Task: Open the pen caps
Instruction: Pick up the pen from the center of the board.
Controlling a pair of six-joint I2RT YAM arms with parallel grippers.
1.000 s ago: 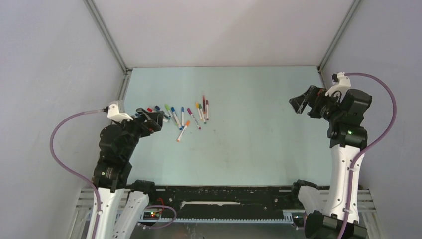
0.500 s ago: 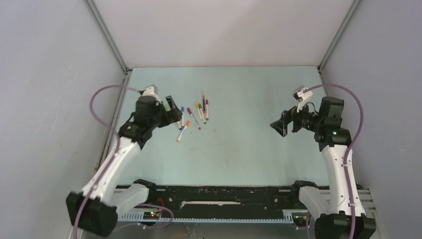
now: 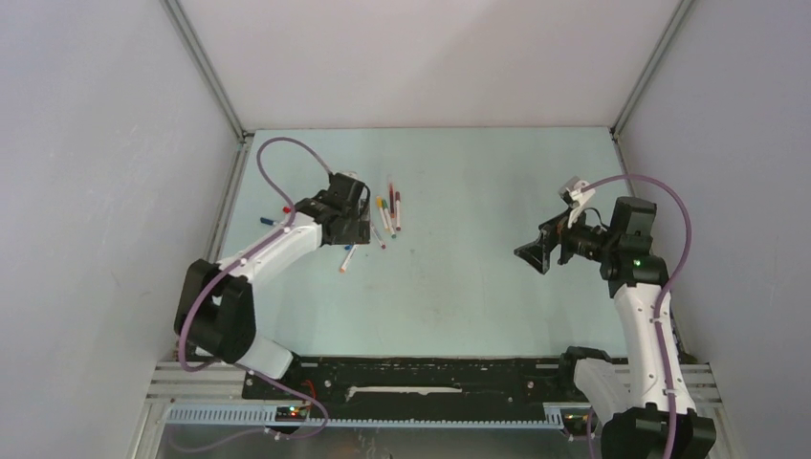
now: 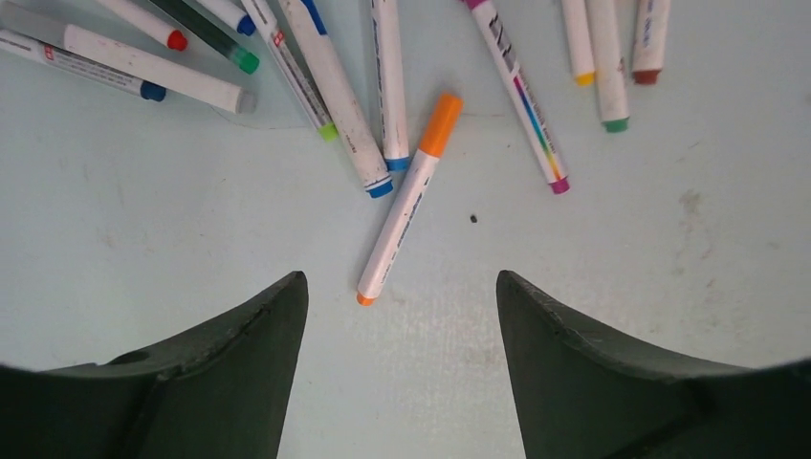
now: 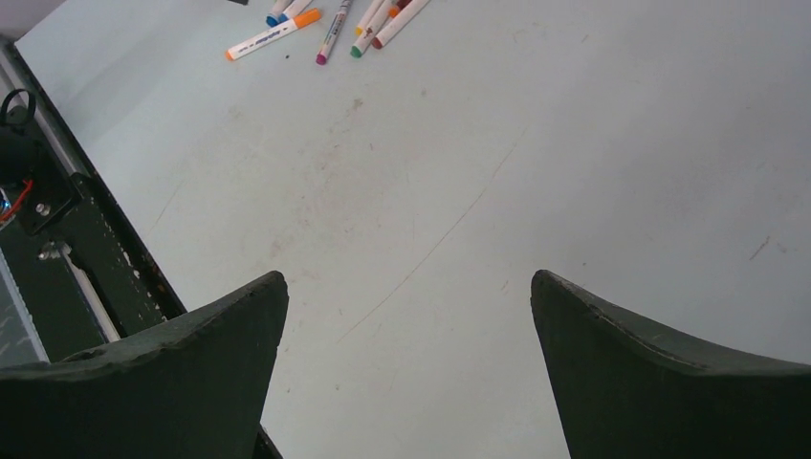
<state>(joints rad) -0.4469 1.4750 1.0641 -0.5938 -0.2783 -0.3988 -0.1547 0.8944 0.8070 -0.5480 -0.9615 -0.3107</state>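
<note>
Several white pens lie fanned out on the pale table, left of centre. One pen lies nearer than the rest and wears a long orange pen cap. The others show small coloured ends, such as blue, magenta and green. My left gripper hovers over the pens, open, with the orange pen's tail end just ahead of its fingertips and nothing between them. My right gripper hangs open over bare table at the right, facing the pens from far off.
A black rail runs along the near table edge and shows at the left of the right wrist view. Grey walls close in the table on the left, back and right. The left arm's purple cable loops above the pens.
My left arm has come down lower over the pens and turned its gripper down onto them. My right gripper has dropped and moved inward to the left.
</note>
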